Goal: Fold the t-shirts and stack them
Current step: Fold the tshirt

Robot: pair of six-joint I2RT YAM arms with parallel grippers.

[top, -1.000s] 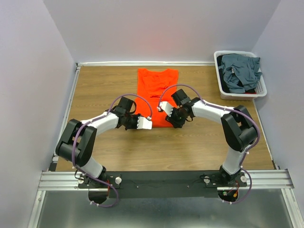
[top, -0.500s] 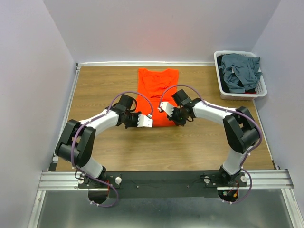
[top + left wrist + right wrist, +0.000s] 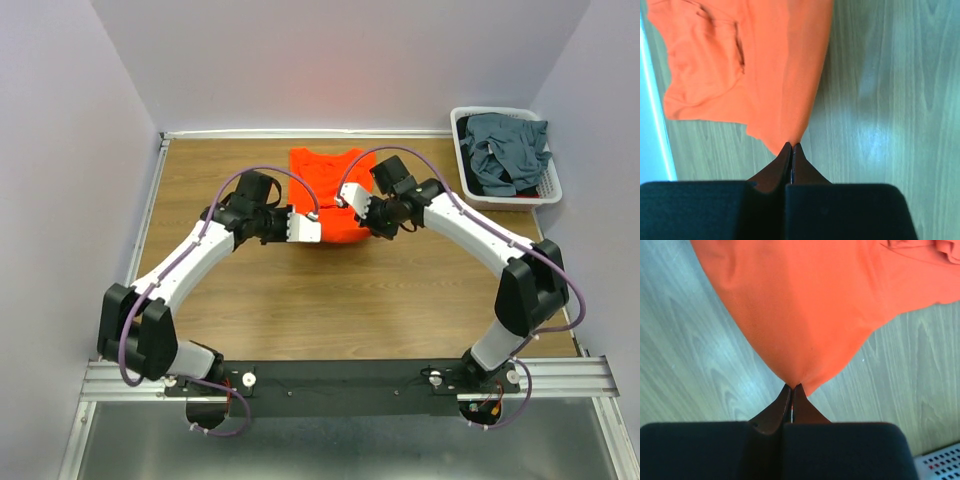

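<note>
We are pinching the orange t-shirt (image 3: 324, 168) by two corners. The left end effector (image 3: 791, 146) and right end effector (image 3: 792, 388) are both pressing together on its cloth.

Plain pale walls (image 3: 350, 60) enclose a wood-grain table (image 3: 300, 290) on three sides, evenly lit.

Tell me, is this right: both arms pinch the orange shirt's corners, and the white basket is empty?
Not empty: the top view shows dark blue-grey shirts heaped in the white basket. The rest holds: the left fingers and right fingers each pinch a corner of the orange shirt.
</note>
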